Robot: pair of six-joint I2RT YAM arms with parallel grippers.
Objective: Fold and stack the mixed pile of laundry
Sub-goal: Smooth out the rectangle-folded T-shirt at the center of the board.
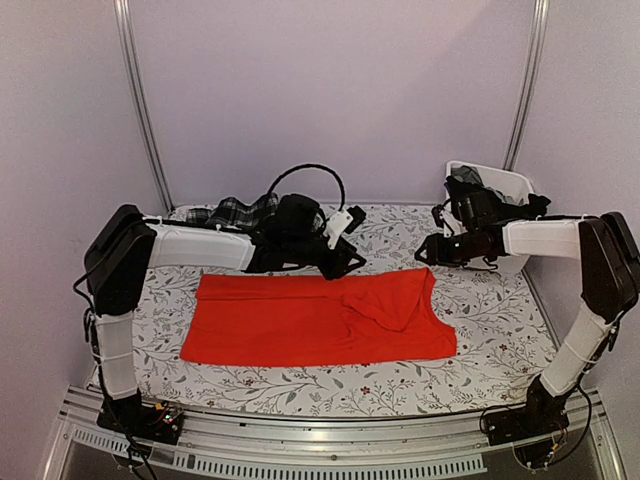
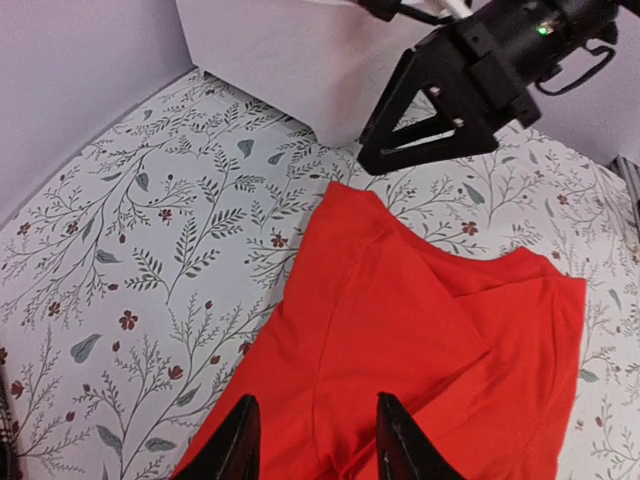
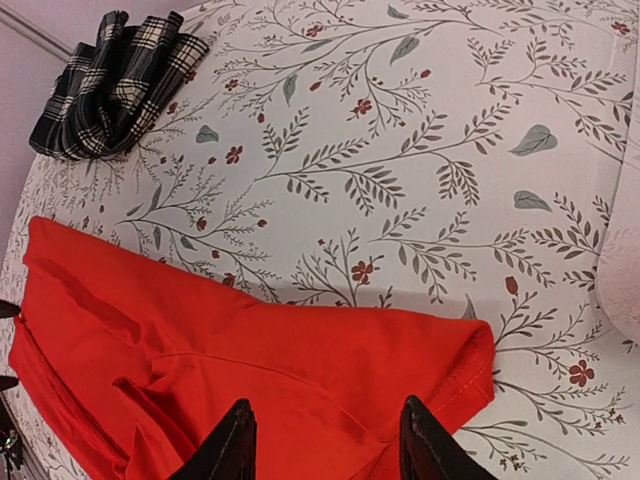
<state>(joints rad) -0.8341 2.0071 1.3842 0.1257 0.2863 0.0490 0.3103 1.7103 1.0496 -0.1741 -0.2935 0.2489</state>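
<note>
A floral tablecloth (image 1: pixel 480 330) covers the table, with bare room along its front and right. An orange-red garment (image 1: pixel 300 320) lies across the middle, its right part doubled over but not yet a neat fold. A plaid garment (image 1: pixel 235 211) sits bunched at the back left edge. Dark garments (image 1: pixel 468 178) wait in a white bin (image 1: pixel 520 183) at back right. Most of the task looks undone. The left gripper (image 2: pixel 316 405) and right gripper (image 3: pixel 327 410) hover over the red cloth's far edge, fingers apart, holding nothing.
</note>
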